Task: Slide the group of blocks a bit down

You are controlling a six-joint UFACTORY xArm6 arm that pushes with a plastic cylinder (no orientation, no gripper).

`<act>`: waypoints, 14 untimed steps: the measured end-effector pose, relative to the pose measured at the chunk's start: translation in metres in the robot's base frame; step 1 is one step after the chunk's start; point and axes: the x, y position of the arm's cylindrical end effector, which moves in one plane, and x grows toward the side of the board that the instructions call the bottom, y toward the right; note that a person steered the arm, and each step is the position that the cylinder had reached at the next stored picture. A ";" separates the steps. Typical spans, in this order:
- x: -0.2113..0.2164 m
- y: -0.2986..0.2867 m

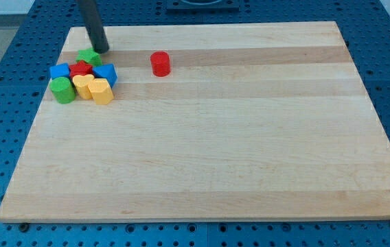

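A tight group of blocks sits near the board's upper left corner. It holds a green star-like block at the top, a red block in the middle, a blue block on the left, a blue block on the right, a green cylinder at the lower left, and two yellow blocks at the bottom. My tip rests just above and right of the green star block, close to touching it. A lone red cylinder stands apart to the right of the group.
The wooden board lies on a blue perforated table. The group is close to the board's left edge and top edge.
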 end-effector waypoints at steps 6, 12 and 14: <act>0.003 0.023; 0.024 -0.036; 0.027 -0.036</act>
